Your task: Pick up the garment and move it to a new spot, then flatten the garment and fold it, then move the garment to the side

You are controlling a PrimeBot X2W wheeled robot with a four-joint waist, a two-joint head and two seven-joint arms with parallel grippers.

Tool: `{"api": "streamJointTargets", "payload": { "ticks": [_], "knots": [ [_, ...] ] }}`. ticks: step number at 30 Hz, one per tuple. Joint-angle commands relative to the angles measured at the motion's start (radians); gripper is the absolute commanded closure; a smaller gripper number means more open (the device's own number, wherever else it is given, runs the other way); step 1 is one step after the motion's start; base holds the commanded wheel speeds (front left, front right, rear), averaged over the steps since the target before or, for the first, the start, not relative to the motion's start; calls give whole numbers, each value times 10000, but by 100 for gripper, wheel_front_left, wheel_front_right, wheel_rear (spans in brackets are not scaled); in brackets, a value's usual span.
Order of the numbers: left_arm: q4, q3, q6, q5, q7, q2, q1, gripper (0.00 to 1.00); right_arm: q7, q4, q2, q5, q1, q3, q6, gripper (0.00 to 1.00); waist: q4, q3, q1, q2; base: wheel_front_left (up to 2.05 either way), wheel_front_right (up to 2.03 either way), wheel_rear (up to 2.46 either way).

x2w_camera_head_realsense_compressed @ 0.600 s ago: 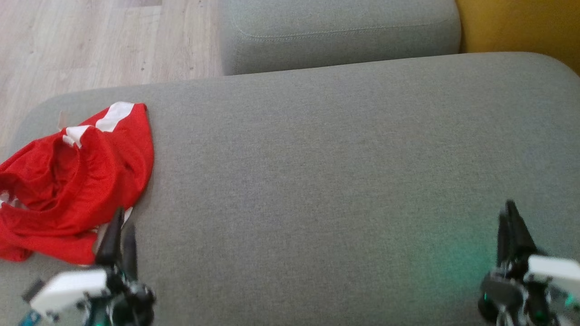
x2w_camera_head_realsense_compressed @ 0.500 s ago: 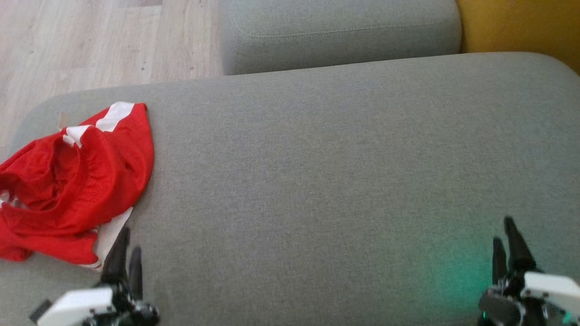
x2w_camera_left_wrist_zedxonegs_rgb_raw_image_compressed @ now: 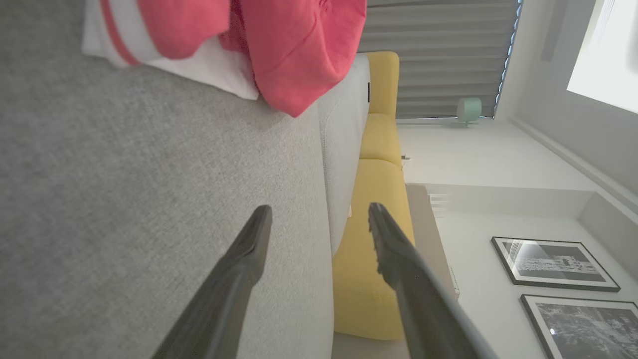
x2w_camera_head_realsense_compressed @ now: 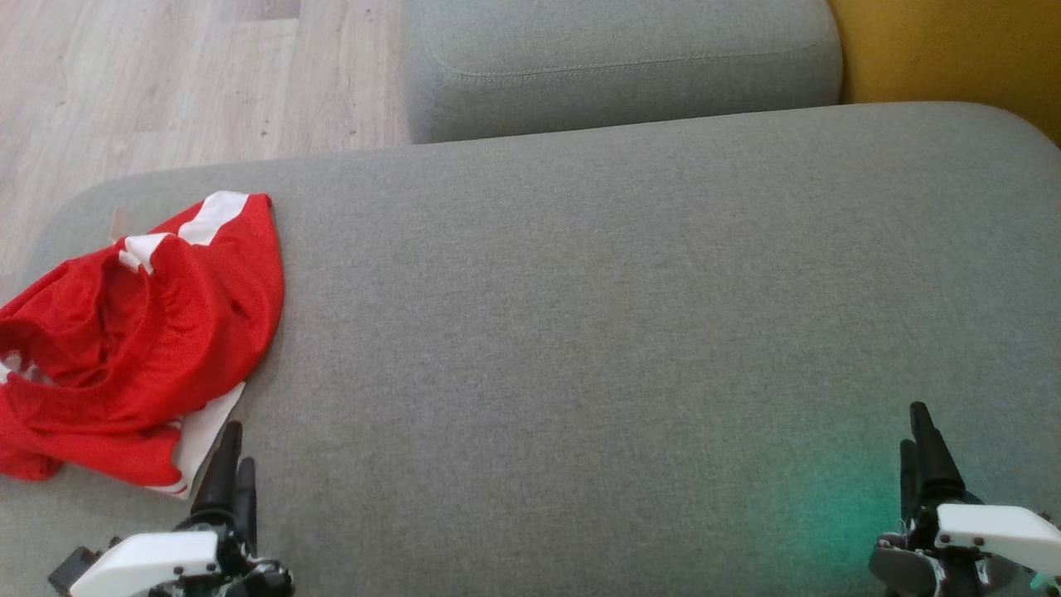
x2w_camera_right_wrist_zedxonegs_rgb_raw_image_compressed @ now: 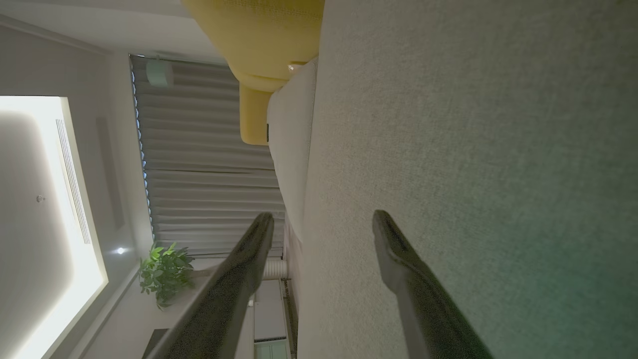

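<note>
Red garment (x2w_camera_head_realsense_compressed: 141,332) with white bands was found crumpled at the left end of the grey cushion (x2w_camera_head_realsense_compressed: 580,332), neither flattened nor folded. Left gripper (x2w_camera_head_realsense_compressed: 239,448) was seen just beside the garment's near white edge, apart from it, fingers spread wide with nothing between them. Right gripper (x2w_camera_head_realsense_compressed: 912,427) was recorded well apart, low over the cushion's right side, likewise wide open and empty

Grey seating in a quiet living room
A broad grey cushion (x2w_camera_head_realsense_compressed: 580,315) is stretching across the front, with a second grey cushion (x2w_camera_head_realsense_compressed: 622,66) lying just behind it and yellow upholstery (x2w_camera_head_realsense_compressed: 945,58) showing beside that. Pale wooden floor (x2w_camera_head_realsense_compressed: 166,83) is running off left, and pleated curtains (x2w_camera_left_wrist_zedxonegs_rgb_raw_image_compressed: 438,60) are hanging beyond.
</note>
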State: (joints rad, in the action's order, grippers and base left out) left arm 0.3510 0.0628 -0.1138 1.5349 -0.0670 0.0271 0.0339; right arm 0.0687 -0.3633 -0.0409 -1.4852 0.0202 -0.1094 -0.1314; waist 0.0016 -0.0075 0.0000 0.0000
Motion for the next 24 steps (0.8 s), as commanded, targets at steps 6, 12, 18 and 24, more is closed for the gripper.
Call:
{"api": "streamJointTargets", "payload": {
  "ticks": [6, 12, 18, 24],
  "knots": [
    [-668, -161, 203, -1302, 247, 90, -379, 0, -247, 589, -34, 1213, -337, 111, 1, 0, 17, -33, 0, 0, 0, 0, 0],
    [-926, -503, 606, -2657, 423, 99, -358, 0, -424, 810, -37, 2276, -255, 279, 2, 0, 29, -80, 0, 0, 0, 0, 0],
    [-1183, -938, 1007, -3682, 599, 217, -323, 0, -601, 1102, -41, 3212, -206, 553, 2, 0, 28, -125, 0, 0, 0, 0, 0],
    [-1372, -1255, 1318, -4336, 775, 314, -293, 0, -777, 1169, -44, 4022, -127, 842, 2, 0, 59, -172, 0, 0, 0, 0, 0]
  ]
}}
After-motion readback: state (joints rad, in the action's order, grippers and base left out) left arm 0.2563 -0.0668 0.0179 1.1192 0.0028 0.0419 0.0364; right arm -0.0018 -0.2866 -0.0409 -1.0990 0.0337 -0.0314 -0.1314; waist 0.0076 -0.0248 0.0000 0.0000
